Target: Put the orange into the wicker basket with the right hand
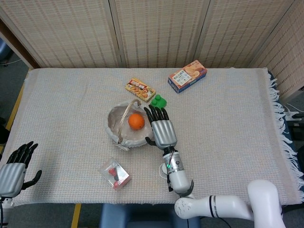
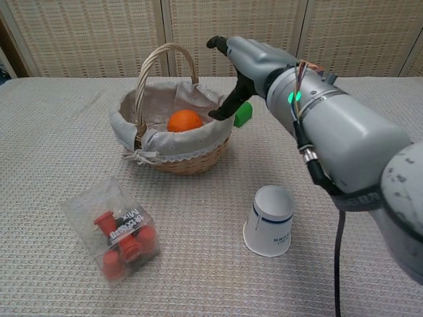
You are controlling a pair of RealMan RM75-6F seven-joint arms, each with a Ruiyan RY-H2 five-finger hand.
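Observation:
The orange (image 1: 136, 121) (image 2: 184, 121) lies inside the wicker basket (image 1: 114, 134) (image 2: 177, 158), on its white cloth lining. My right hand (image 1: 160, 128) (image 2: 246, 63) hovers just right of the basket's rim, fingers spread and holding nothing. My left hand (image 1: 13, 168) rests open at the table's near left corner, seen only in the head view.
A clear packet of red parts (image 1: 115, 174) (image 2: 117, 229) lies in front of the basket. A white paper cup (image 2: 270, 219) stands below my right forearm. A green block (image 1: 157, 101) (image 2: 243, 113), a snack packet (image 1: 139, 88) and a biscuit box (image 1: 187, 75) sit behind the basket.

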